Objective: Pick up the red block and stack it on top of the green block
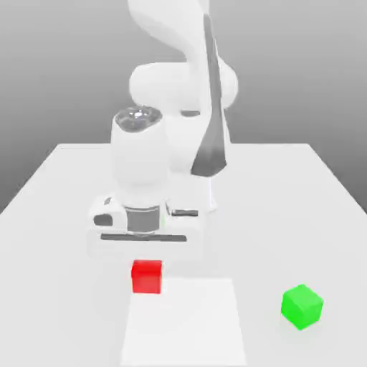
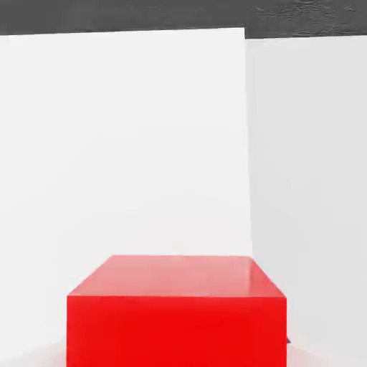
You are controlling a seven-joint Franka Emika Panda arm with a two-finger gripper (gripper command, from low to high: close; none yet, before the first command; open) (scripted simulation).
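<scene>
White Franka arm is bent low over the flat white tabletop [image 1: 287, 201], its hand just above the small matte bright-red cube [image 1: 147, 277]. The two-finger gripper [image 1: 147, 264] is closed to about the cube's width; the red cube sits directly under the hand, and the grip appears to be on this cube, though the fingers themselves are hidden behind the hand body in the exterior view.

Hand view: red cube [image 2: 177, 312] is close up, top face and one side face visible, with white table surface beyond it.

Small matte bright-green cube [image 1: 302, 306] rests on the table at about 4 o'clock from the red cube in the exterior view, well apart from it, turned at an angle, untouched.
</scene>
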